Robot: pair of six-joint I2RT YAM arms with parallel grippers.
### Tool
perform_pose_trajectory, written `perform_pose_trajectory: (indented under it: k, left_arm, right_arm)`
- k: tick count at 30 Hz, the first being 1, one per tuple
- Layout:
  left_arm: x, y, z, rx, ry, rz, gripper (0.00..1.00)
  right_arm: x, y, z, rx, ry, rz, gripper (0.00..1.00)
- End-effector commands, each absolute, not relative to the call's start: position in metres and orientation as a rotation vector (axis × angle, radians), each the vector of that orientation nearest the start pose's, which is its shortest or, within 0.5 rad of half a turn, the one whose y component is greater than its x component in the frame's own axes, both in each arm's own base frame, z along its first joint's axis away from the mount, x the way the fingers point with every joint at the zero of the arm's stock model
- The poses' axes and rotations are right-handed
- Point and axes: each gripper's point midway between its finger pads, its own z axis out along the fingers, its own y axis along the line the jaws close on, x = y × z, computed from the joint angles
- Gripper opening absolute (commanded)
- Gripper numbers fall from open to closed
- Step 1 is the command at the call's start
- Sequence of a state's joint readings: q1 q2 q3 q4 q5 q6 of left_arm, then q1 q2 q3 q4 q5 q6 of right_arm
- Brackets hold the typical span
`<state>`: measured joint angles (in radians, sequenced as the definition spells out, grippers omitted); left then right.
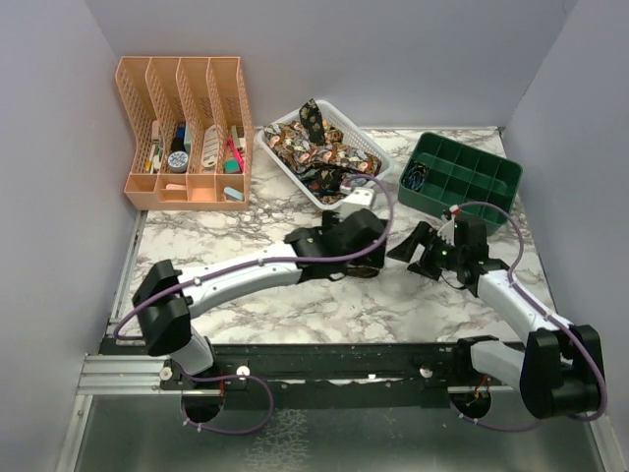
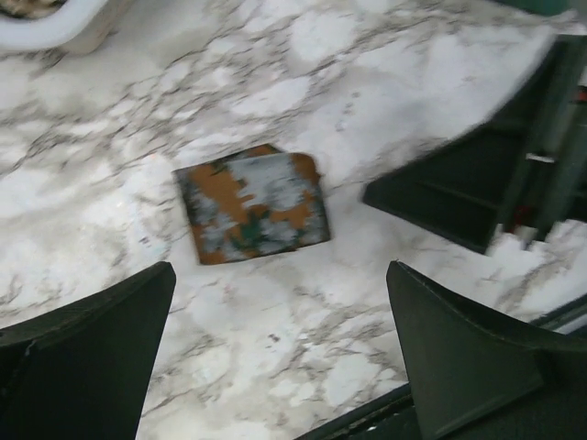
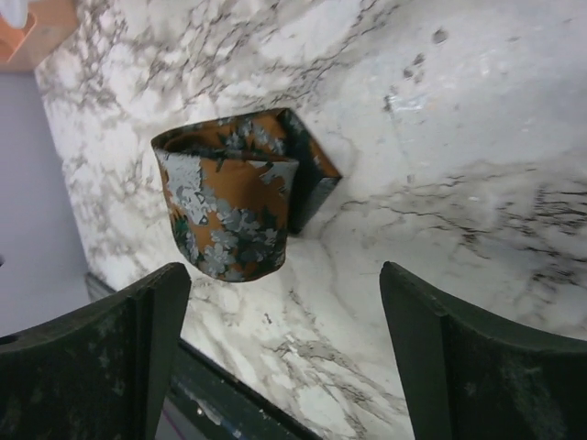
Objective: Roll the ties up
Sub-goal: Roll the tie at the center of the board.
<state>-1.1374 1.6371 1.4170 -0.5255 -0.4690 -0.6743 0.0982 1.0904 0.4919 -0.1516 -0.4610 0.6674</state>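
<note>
Lying rolled on table [image 3: 459, 137]: tie [image 3: 229, 202] | left gripper [image 2: 280, 275] spread wide | right gripper [image 3: 284, 270] spread wide

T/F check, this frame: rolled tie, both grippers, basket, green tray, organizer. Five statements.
1. A rolled tie lies on the marble table. True.
2. The left gripper is shut on it. False: its fingers are open and apart from the rolled tie.
3. The right gripper is open and holds nothing. True.
4. The loose ties lie in the green tray. False: they lie in the white basket; the green tray holds one rolled tie.
5. The orange organizer stands at the far left. True.
</note>
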Motion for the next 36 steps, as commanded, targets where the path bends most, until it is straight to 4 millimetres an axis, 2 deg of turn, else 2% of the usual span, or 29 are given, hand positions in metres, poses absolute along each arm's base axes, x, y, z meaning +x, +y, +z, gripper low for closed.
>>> perform_pose_trajectory:
  k: [1, 3, 6, 8, 11, 15, 18, 21, 32, 36]
  left_arm:
    - [0.250, -0.334, 0.146, 0.236, 2.343, -0.520, 0.99]
    - [0.253, -0.321, 0.139, 0.215, 2.330, -0.622, 0.99]
    - [0.256, -0.314, 0.137, 0.196, 2.276, -0.795, 0.99]
    - [0.257, -0.313, 0.137, 0.205, 2.254, -0.858, 0.99]
    - [0.262, -0.310, 0.125, 0.217, 2.287, -0.867, 0.99]
    - [0.272, -0.319, 0.115, 0.234, 2.289, -0.920, 0.99]
    - [0.274, -0.327, 0.110, 0.255, 2.286, -0.968, 0.99]
    - [0.276, -0.334, 0.103, 0.267, 2.287, -0.996, 0.99]
    - [0.278, -0.357, 0.080, 0.295, 2.315, -1.112, 0.99]
    - [0.277, -0.365, 0.078, 0.300, 2.311, -1.159, 0.99]
  right_arm:
    - [0.261, 0.156, 0.100, 0.223, 2.346, 1.112, 0.94]
    - [0.260, 0.164, 0.096, 0.185, 2.372, 1.146, 0.97]
    - [0.259, 0.179, 0.087, 0.113, 2.424, 1.173, 0.99]
    - [0.261, 0.185, 0.079, 0.079, 2.464, 1.136, 0.99]
    - [0.263, 0.190, 0.071, 0.062, 2.491, 1.140, 0.97]
    - [0.272, 0.177, 0.053, 0.085, 2.544, 0.993, 0.86]
    - [0.273, 0.166, 0.038, 0.120, 2.600, 0.881, 0.72]
    - [0.271, 0.162, 0.030, 0.115, 2.611, 0.851, 0.62]
    - [0.265, 0.151, 0.011, 0.108, 2.647, 0.765, 0.54]
    - [0.262, 0.151, 0.008, 0.110, 2.663, 0.768, 0.54]
